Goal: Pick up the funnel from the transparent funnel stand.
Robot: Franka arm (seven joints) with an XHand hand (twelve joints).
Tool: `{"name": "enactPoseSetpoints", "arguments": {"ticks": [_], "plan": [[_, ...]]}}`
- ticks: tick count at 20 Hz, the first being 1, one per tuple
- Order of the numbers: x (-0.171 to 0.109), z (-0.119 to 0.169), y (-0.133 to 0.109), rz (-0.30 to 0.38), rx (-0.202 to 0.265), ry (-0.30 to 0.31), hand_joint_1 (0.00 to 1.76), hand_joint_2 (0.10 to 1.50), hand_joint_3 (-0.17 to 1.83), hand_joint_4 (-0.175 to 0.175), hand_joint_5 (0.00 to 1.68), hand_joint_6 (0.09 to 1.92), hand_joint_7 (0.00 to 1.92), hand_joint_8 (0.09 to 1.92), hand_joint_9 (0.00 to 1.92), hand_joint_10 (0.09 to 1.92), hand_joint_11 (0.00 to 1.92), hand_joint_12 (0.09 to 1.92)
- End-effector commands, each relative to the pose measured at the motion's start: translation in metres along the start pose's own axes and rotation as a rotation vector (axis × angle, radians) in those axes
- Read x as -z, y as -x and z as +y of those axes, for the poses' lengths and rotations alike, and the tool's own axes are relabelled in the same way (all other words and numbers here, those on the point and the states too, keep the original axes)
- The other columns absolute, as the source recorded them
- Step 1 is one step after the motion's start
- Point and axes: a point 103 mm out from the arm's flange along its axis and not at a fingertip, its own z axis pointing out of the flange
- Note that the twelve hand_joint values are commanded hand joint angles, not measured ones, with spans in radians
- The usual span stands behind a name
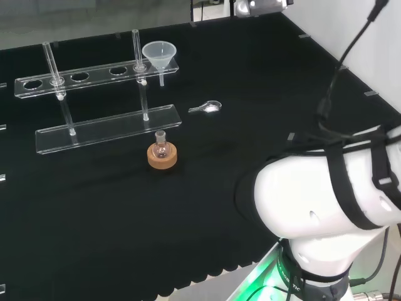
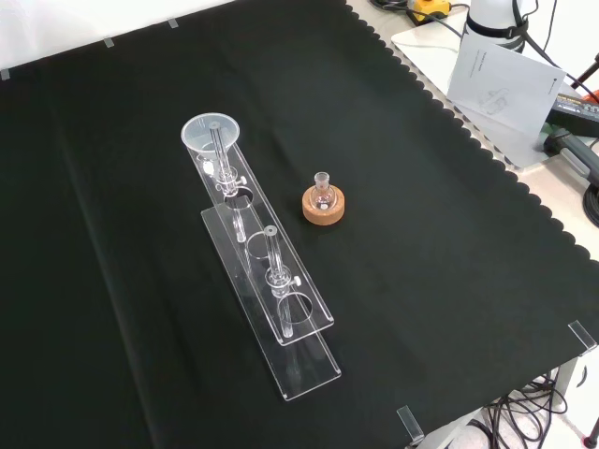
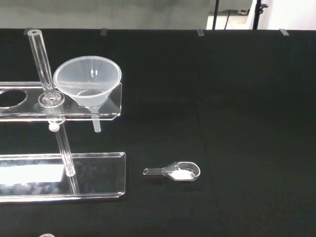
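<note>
Looking for the fingers, I cannot tell how they stand or whether they hold anything. Nearest the wrist camera, a small clear scoop (image 3: 175,171) with a little white powder in its bowl lies flat on the black cloth (image 3: 237,98), below the middle of the wrist frame; in the head view it lies just right of centre in the upper half, apart from the other ware.

The funnel (image 3: 89,84) sits in the end hole of the upper bar of the transparent funnel stand (image 3: 59,175), its wide mouth up and its short stem hanging through the bar. In the head view the funnel (image 1: 159,56) is in the upper middle of the frame, at the right end of the stand (image 1: 106,130). In the front view it (image 2: 210,137) is in the upper left part of the frame, at the far end of the stand (image 2: 281,327), which runs diagonally towards the lower middle.

A small round flask (image 1: 161,148) rests upright on a cork ring (image 1: 162,157), just beside the stand's base plate; in the front view the flask (image 2: 323,192) and ring (image 2: 324,207) are right of the stand, near the frame's centre.

The arm's white link (image 1: 319,213) takes up the lower right of the head view.
</note>
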Motion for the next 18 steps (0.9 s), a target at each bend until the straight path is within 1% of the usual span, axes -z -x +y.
{"name": "enactPoseSetpoints", "arguments": {"ticks": [1,3,6,9,15,18], "plan": [[-0.004,0.052,-0.003,0.005,0.035,-0.022,0.01,1.15,0.37,0.020,0.11,0.09,0.00,0.27,0.08,0.61,0.00,1.36],[-0.006,0.068,-0.003,0.018,0.051,-0.025,0.04,1.13,0.36,0.020,0.11,0.09,0.01,0.28,0.08,0.62,0.00,1.35],[-0.014,0.089,-0.006,0.008,0.063,-0.046,0.05,1.12,0.35,0.019,0.11,0.09,0.01,0.30,0.08,0.63,0.00,1.35],[-0.027,0.103,-0.011,0.001,0.070,-0.065,0.10,1.10,0.33,0.021,0.12,0.09,0.02,0.32,0.09,0.64,0.00,1.35],[-0.052,0.118,-0.028,-0.020,0.069,-0.110,0.17,1.06,0.29,0.023,0.13,0.09,0.03,0.45,0.13,0.70,0.00,1.38],[-0.062,0.122,-0.039,-0.037,0.071,-0.134,0.24,1.02,0.27,0.023,0.14,0.09,0.03,0.52,0.14,0.71,0.01,1.42]]}}
